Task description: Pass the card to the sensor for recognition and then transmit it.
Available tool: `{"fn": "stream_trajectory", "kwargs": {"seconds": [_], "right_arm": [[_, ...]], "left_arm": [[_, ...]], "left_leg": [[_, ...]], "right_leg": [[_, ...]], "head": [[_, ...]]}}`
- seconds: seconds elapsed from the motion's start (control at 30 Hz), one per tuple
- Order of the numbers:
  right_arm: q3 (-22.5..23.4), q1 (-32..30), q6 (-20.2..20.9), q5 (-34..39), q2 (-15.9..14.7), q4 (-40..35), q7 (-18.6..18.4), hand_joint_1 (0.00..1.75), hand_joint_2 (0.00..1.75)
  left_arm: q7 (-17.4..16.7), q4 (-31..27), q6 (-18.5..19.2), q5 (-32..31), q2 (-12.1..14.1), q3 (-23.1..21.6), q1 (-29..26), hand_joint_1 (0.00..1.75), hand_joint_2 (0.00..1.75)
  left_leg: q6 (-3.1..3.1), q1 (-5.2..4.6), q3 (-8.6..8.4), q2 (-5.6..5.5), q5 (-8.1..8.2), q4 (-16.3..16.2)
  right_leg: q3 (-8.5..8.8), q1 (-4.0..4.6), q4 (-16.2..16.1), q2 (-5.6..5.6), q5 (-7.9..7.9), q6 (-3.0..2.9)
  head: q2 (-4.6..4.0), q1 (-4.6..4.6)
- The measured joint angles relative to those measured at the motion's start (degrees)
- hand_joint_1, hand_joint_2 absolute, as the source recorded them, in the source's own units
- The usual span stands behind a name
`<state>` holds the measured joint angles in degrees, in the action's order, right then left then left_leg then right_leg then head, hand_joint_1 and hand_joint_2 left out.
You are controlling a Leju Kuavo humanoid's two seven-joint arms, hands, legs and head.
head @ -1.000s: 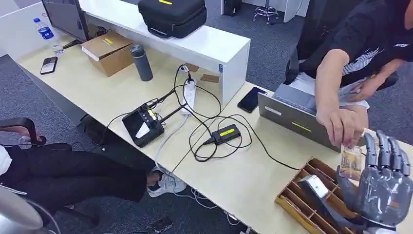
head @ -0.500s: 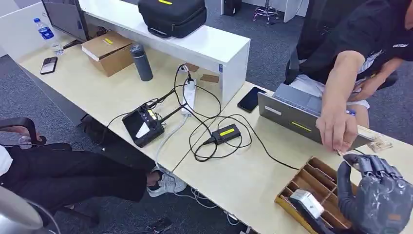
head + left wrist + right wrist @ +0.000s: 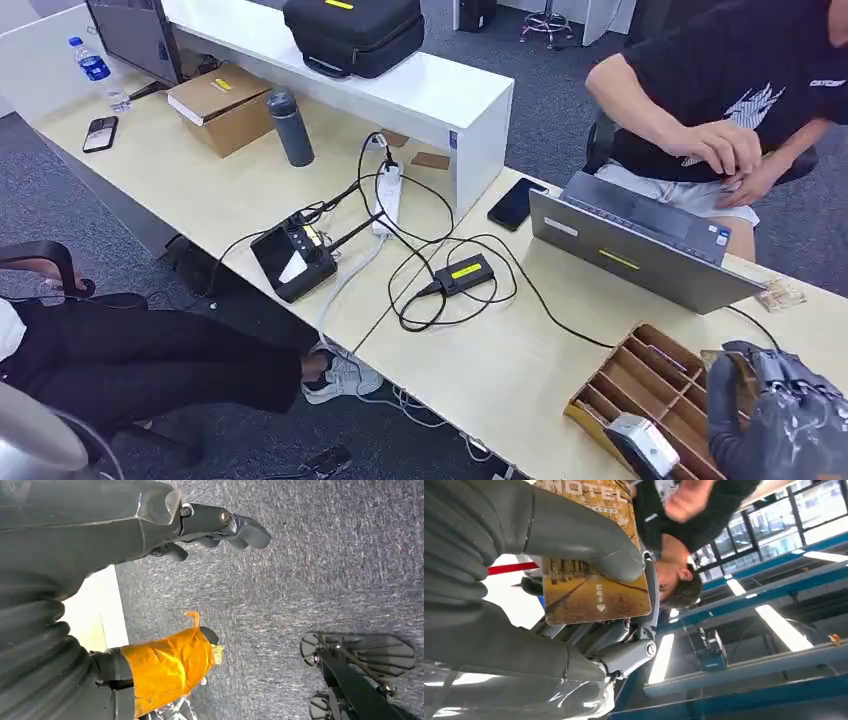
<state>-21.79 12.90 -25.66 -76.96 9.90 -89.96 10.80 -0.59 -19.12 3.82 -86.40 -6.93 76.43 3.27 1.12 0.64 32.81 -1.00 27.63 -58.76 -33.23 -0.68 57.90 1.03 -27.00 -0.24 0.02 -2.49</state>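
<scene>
While the right hand (image 3: pixel 524 580) clamped the card (image 3: pixel 596 592) between thumb and fingers (image 3: pixel 624 650), the left hand (image 3: pixel 150 525) hung with fingers (image 3: pixel 247 530) loosely apart, grasping nothing.

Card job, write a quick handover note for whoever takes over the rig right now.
Right hand: holds the card under its thumb, low at the table's near right corner, above the wooden tray.
Left hand: hangs over the carpet, holding nothing.
Sensor: none seen at the tray.
Done: card is in the hand.
Left: present it to the sensor, then pass it on. A person sits behind the laptop.
</scene>
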Motion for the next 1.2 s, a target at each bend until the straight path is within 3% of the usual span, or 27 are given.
{"fn": "stream_trajectory", "kwargs": {"seconds": [0.13,0.37,0.57,0.87,1.0,1.2], "right_arm": [[2.3,-2.0,-0.6,1.7,-0.5,-0.4,0.2,1.75,1.75],[9.7,-8.0,-0.3,9.8,-0.6,-3.0,4.2,1.75,1.75],[16.8,-13.4,2.8,16.4,0.3,-6.4,6.3,1.75,1.75],[22.6,-16.6,5.9,15.1,1.2,-8.2,5.9,1.75,1.75],[24.1,-16.6,11.3,10.8,1.5,-8.2,0.2,1.75,1.75],[26.6,-15.0,15.4,-0.8,1.9,-3.5,-9.3,1.75,1.75]], "left_arm": [[-0.4,0.0,-0.2,0.6,-0.1,0.2,-0.1,0.00,1.75],[-0.6,0.0,-0.3,1.7,-0.8,1.6,-0.2,0.00,1.75],[-1.0,-0.2,-0.6,2.4,-1.4,2.9,-0.2,0.00,1.75],[-1.0,-0.3,-0.7,2.8,-1.7,3.8,-0.2,0.00,1.75],[-1.0,-0.3,-0.7,2.7,-1.6,4.1,-0.1,0.00,1.75],[-1.0,-0.3,-0.7,2.4,-1.5,4.1,0.1,0.00,1.75]], "left_leg": [[0.00,0.00,0.00,0.00,0.00,0.0],[-0.01,-0.01,0.05,-0.04,0.01,0.0],[-0.04,-0.01,0.07,-0.04,0.06,0.0],[-0.04,0.00,0.06,-0.02,0.05,0.0],[-0.04,0.00,0.07,-0.02,0.05,0.0],[-0.04,-0.01,0.07,-0.02,0.05,0.0]], "right_leg": [[-0.01,0.00,0.0,0.00,0.00,0.00],[-0.01,0.00,0.0,-0.06,0.00,0.00],[-0.03,-0.01,0.0,-0.07,-0.01,0.01],[-0.03,0.00,0.0,-0.06,-0.01,0.01],[-0.03,0.00,0.0,-0.07,-0.01,0.01],[-0.03,-0.01,0.0,-0.06,-0.01,0.01]], "head": [[0.00,0.00],[0.00,0.00],[0.00,-0.02],[0.00,0.00],[0.00,-0.02],[-0.02,0.00]]}}
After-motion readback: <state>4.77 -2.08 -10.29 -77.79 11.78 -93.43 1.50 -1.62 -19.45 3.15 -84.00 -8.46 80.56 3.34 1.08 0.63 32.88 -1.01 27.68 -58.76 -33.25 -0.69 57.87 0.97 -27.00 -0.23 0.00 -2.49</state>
